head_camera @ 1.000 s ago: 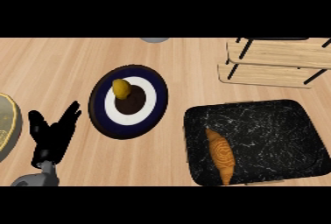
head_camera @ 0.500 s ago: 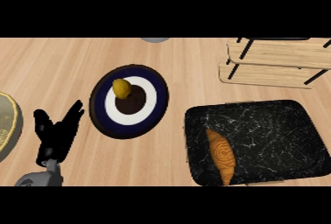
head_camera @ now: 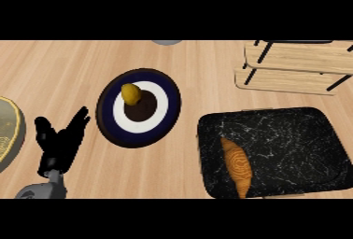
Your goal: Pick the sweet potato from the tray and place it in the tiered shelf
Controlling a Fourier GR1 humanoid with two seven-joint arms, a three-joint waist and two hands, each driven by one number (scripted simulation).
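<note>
An orange sweet potato (head_camera: pixel 237 165) lies lengthwise in the left part of a black marbled tray (head_camera: pixel 296 140) at the lower right. The wooden tiered shelf (head_camera: pixel 296 65) with black posts stands at the upper right, its boards bare where they show. My left hand (head_camera: pixel 60 144) rests open at the lower left, fingers up, well away from the tray. My right hand shows nowhere in the head view.
A dark blue and white plate (head_camera: pixel 138 108) with a yellow lemon-like fruit (head_camera: pixel 131 93) sits left of the tray. A yellowish round rim (head_camera: pixel 8 133) shows at the left edge. A grey object (head_camera: pixel 167 42) peeks in at the top.
My left hand has drifted slightly right and up. Nothing else has moved.
</note>
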